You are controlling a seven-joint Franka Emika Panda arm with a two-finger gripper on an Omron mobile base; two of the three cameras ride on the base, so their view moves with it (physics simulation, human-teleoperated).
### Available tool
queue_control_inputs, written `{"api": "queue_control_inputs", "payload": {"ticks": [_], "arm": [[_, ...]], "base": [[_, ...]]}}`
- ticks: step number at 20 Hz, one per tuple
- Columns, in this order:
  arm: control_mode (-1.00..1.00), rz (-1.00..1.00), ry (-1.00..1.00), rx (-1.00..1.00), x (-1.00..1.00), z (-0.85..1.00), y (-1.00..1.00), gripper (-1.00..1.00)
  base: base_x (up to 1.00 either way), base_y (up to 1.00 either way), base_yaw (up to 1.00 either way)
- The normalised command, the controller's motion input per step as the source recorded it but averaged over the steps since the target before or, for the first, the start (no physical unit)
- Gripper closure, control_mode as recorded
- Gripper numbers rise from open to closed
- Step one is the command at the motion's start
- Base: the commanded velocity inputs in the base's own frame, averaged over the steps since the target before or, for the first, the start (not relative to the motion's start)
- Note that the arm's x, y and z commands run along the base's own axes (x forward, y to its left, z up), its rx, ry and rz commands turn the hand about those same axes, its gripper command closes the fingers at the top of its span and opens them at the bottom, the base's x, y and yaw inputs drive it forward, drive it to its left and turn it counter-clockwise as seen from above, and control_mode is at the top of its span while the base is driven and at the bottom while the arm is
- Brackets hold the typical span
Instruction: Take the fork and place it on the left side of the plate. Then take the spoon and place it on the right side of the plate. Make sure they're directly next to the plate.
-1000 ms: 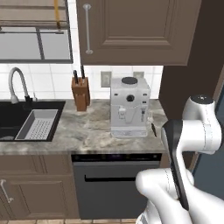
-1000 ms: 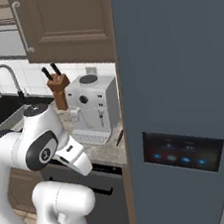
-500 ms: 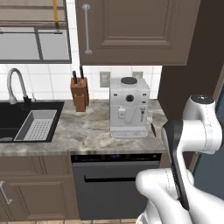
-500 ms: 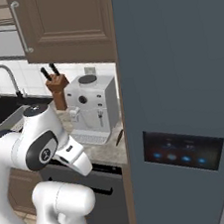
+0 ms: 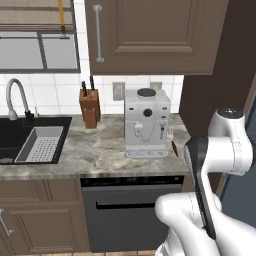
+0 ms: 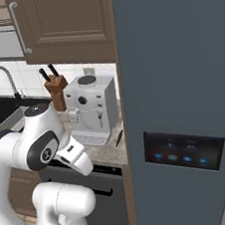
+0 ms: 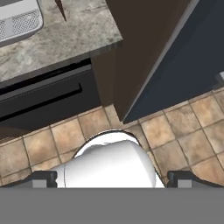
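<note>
Fork (image 5: 174, 148) lies on the marble counter (image 5: 95, 155), just beside the right side of the coffee machine (image 5: 146, 122) and near the counter's right end, where the tall dark panel begins. From the right base view you see it as a thin dark sliver (image 6: 119, 138) close to the counter's front edge; its tined head is too small to make out. I cannot pick out the spoon or the plate from where you stand, so I cannot tell you where they sit.

Your gripper (image 7: 111, 178) hangs above counter height, out in front of the counter's right end, looking down at the tiled floor, and its jaws stand wide apart with nothing between them.

As I judge it, nothing of the task is done yet: the fork is untouched, and both placements remain. You first need to bring the hand in over the counter's right end to reach the fork, then find the plate before you can set anything beside it.
</note>
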Motion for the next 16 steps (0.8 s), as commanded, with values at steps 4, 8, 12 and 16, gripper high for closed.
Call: {"api": "queue_control_inputs", "payload": {"ticks": [4, 8, 12, 16], "arm": [[-1.0, 0.07, 0.07, 0.0, 0.78, -0.02, 0.0, -1.0], [-1.0, 0.13, 0.02, 0.0, 0.82, 0.0, 0.0, -1.0], [-1.0, 0.13, 0.0, 0.0, 0.58, 0.0, -0.01, -1.0], [-1.0, 0.11, 0.0, 0.0, 0.27, -0.02, -0.12, -1.0]], "base": [[0.0, 0.0, 0.0], [0.0, 0.0, 0.0], [0.0, 0.0, 0.0], [0.0, 0.0, 0.0]]}}
